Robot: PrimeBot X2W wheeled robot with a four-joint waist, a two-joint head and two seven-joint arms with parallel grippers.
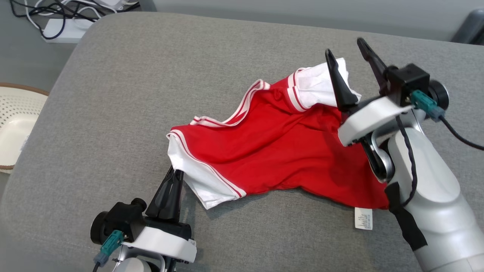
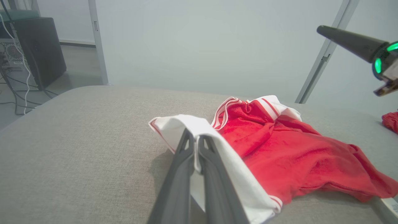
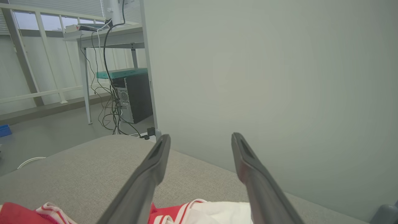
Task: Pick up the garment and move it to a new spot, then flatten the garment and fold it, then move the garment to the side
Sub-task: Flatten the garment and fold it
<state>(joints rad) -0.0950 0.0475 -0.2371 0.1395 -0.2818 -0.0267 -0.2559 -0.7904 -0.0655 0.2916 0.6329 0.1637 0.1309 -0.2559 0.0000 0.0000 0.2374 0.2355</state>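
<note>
The garment (image 1: 280, 151) is a red shirt with white, red-striped sleeves, lying crumpled on the grey cushion (image 1: 132, 94). My left gripper (image 1: 174, 173) is shut on the garment's near white sleeve (image 2: 199, 130), and the left wrist view shows white cloth pinched between the two dark fingers (image 2: 183, 161). Raised above the far white sleeve (image 1: 317, 85), my right gripper (image 1: 346, 47) is open with nothing between its fingers. In the right wrist view the garment (image 3: 186, 213) lies low along the bottom edge, under the spread gripper (image 3: 200, 138).
A white care label (image 1: 363, 218) sticks out from the garment's near hem. Left of the cushion stands a pale perforated basket (image 1: 15, 121). Cables and a white power strip (image 1: 62, 28) lie on the floor at the back left. A grey wall stands behind the cushion.
</note>
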